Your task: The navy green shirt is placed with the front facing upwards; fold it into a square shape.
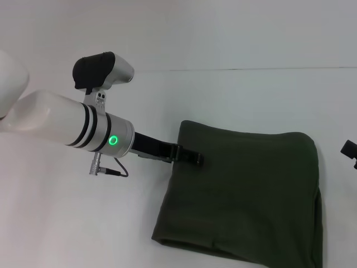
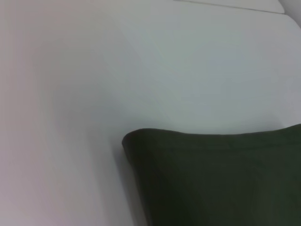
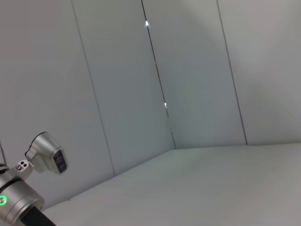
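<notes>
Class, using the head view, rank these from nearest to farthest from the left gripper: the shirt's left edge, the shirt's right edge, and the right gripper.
Measured from the left gripper:
1. Left edge of the navy green shirt: at the fingertips.
2. Shirt's right edge: across the folded cloth.
3. Right gripper: beyond it, at the view's right border.

The navy green shirt (image 1: pixel 245 192) is soft matt cloth lying on a smooth matt white table (image 1: pixel 67 223).

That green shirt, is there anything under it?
Only the white table shows around the navy green shirt, which lies folded. The left gripper touches its left edge. Anything beneath the folded layers is covered.
</notes>
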Available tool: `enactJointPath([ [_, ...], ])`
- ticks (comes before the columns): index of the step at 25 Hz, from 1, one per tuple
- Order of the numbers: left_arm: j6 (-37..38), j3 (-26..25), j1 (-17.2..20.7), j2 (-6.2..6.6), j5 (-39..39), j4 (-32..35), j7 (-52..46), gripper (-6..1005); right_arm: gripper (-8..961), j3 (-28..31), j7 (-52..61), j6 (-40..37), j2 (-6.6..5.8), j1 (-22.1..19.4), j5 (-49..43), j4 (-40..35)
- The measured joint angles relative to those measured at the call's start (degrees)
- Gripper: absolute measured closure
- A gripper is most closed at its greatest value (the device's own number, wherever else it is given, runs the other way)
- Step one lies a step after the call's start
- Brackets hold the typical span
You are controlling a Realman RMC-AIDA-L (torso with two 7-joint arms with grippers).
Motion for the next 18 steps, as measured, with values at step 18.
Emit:
enactJointPath([
  [18, 0.52, 2.06, -1.59, -0.01, -0.11, -2.61, 0.13, 112, 130, -0.41, 0.00, 1.46, 0.23, 0.60, -0.33, 0.02],
])
